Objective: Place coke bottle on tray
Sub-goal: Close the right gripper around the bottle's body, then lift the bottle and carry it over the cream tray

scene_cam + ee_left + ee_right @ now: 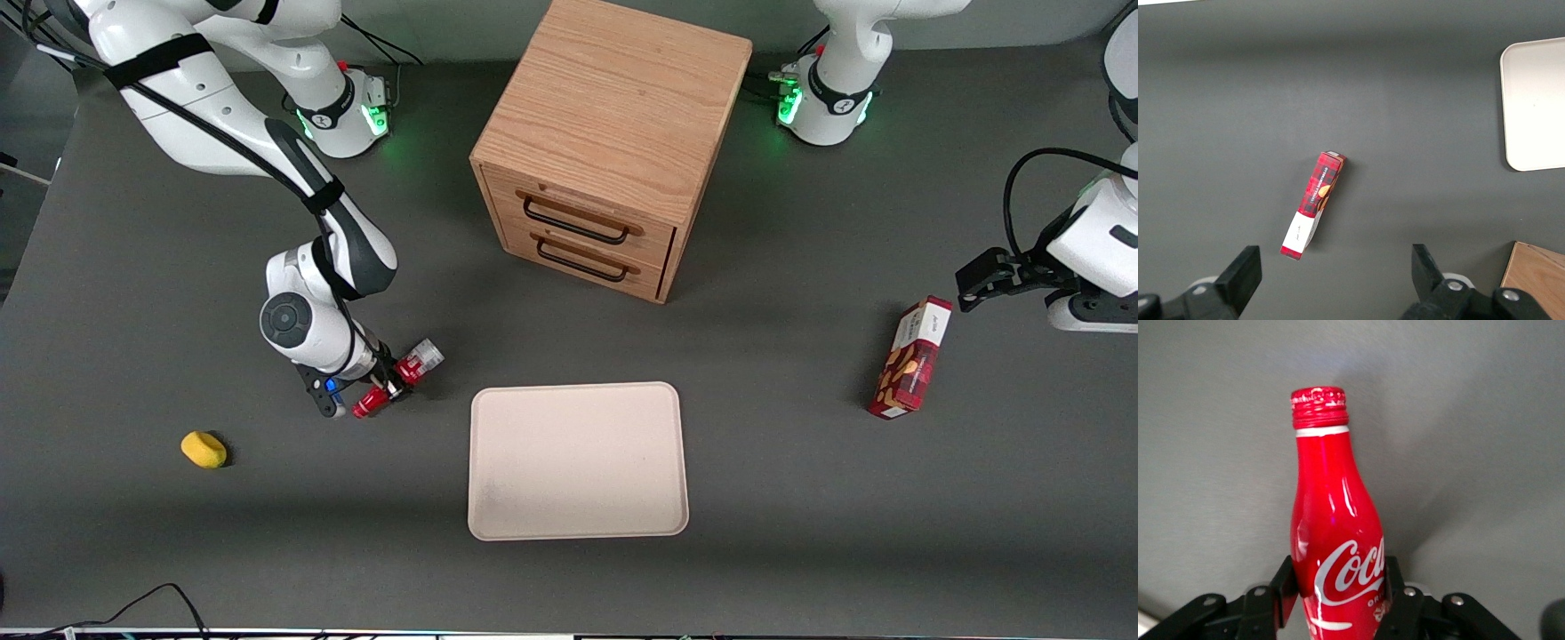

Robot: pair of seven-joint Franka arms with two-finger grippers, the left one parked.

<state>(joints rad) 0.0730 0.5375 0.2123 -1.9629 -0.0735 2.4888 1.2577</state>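
Observation:
The coke bottle (397, 380) is a slim red bottle with a white swirl logo, a red cap and a silvery base end. It lies tilted in my right gripper (388, 384), just above the table beside the tray toward the working arm's end. The right wrist view shows the coke bottle (1335, 540) with both fingers (1286, 581) pressed against its body, the gripper (1338, 587) shut on it. The tray (578, 460) is large, flat and beige with a low rim; nothing lies on it. The bottle is apart from the tray's rim.
A wooden two-drawer cabinet (605, 147) stands farther from the front camera than the tray. A yellow sponge-like lump (204, 449) lies toward the working arm's end. A red snack box (911, 357) lies toward the parked arm's end.

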